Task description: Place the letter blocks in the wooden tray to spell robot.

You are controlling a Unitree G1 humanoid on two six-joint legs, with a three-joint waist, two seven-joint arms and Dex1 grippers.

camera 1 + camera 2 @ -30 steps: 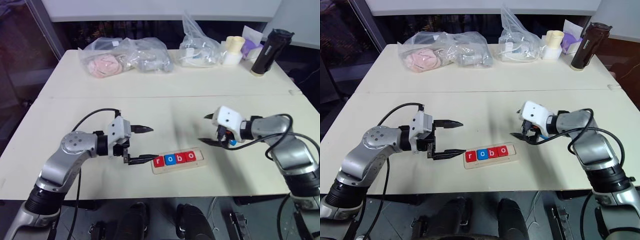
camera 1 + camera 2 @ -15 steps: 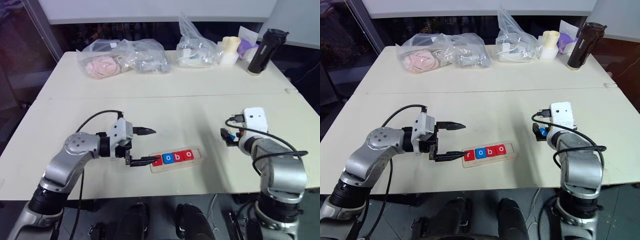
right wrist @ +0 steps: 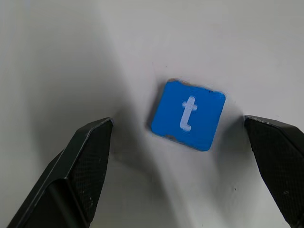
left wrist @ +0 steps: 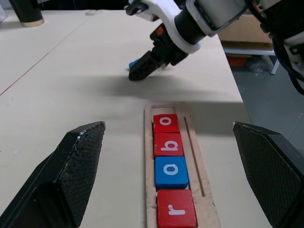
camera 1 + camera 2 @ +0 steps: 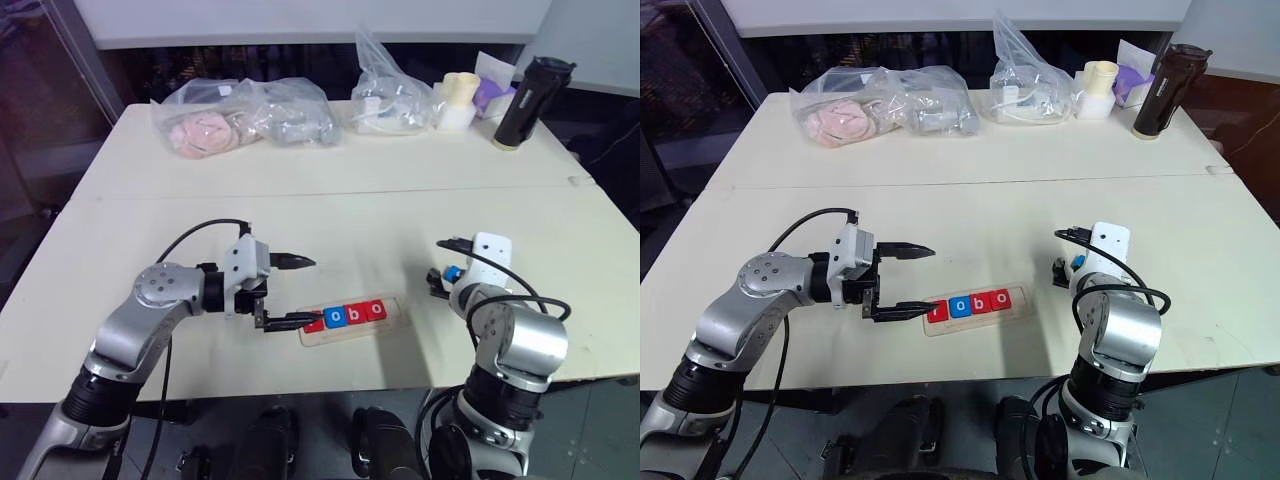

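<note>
I see the wooden tray (image 5: 353, 319) lying on the pale table (image 5: 330, 215), near its front edge, between my two arms. Four letter blocks sit in it in a row: a red r (image 4: 176, 213), a blue o (image 4: 171, 171), a red b (image 4: 168, 144) and a red o (image 4: 166, 123). They fill the tray from its left end, and the slot at its right end is bare wood.

My left gripper (image 5: 292, 292) hangs level just beside the tray's left end, pointing toward my right. Its two black fingers stand wide apart and hold nothing; the lower finger (image 5: 288, 322) reaches right up to the tray's end, though I cannot tell if it touches.

The fifth block, the blue t (image 3: 188, 114), lies flat on the table to the right of the tray, well apart from it, face up. My right gripper (image 3: 183, 166) points steeply down over it with its fingers spread wide, one on either side of the block and neither touching it. From the head camera I see just a bit of blue (image 5: 453, 273) under that wrist.

Along the far edge of the table sit clear plastic bags (image 5: 240, 112) with soft things inside, another bag (image 5: 390, 98), a pale cup (image 5: 461, 100) and a dark bottle (image 5: 523, 100).
</note>
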